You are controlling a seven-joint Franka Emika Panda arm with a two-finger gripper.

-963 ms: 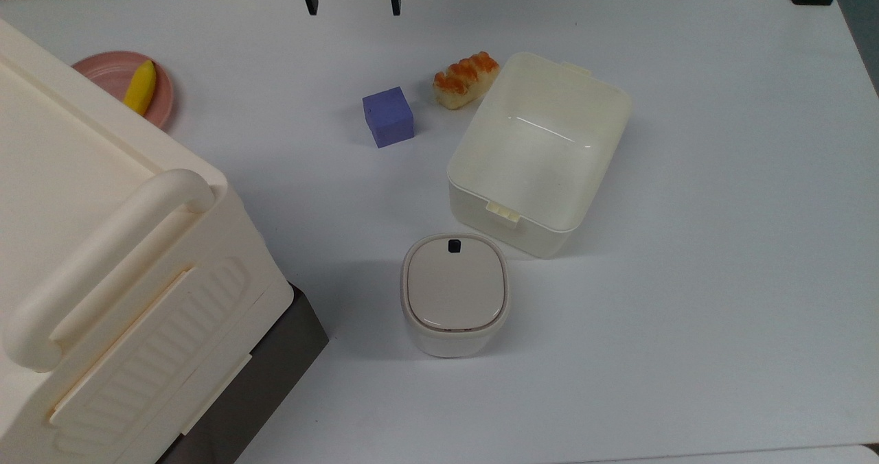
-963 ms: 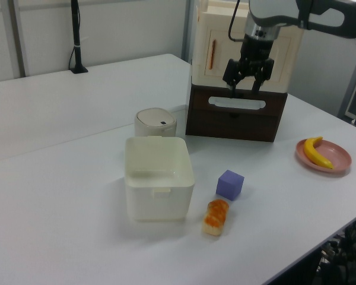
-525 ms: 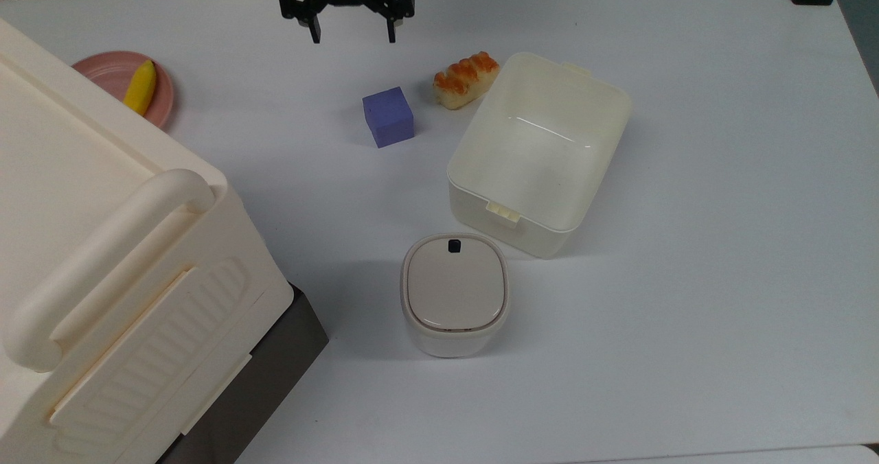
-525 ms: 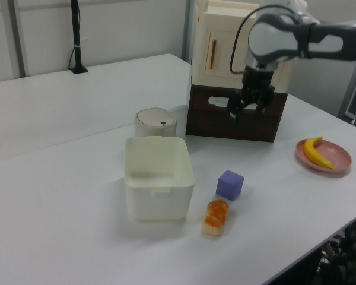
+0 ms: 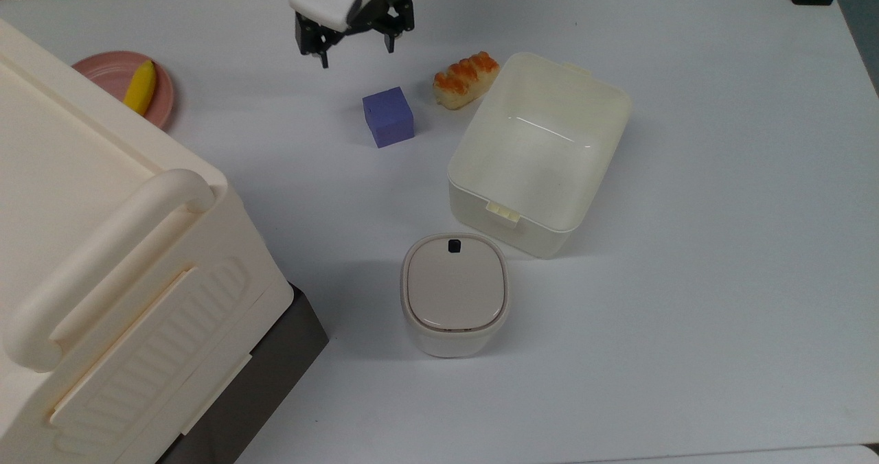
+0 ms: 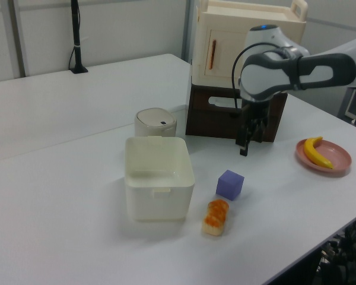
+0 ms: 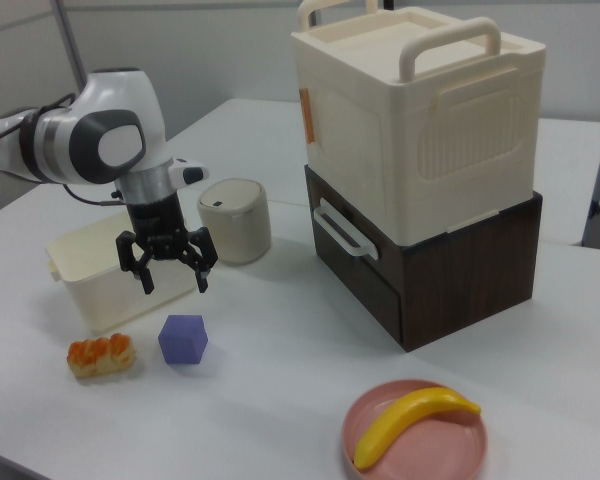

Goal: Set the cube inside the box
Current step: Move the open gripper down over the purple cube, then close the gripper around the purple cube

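Here, by count:
Cube: one small matte blue-purple cube (image 5: 389,116), on the table beside the sushi.
Box: one cream translucent plastic tub (image 5: 540,152), empty.
Gripper: one black two-finger gripper (image 7: 169,271), fingers spread, above the cube.
Sushi: one orange-topped piece (image 5: 465,79).
Surface: white table (image 5: 721,210).

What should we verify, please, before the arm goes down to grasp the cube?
1. Gripper open: ok.
2. Gripper empty: ok.
3. Cube free on the table, touching nothing: ok.
4. Gripper directly above the cube: not ok; in the top view it sits up and to the left of it.
5. Box open and empty: ok.
6. Pastry clear of the cube: ok, a gap shows.
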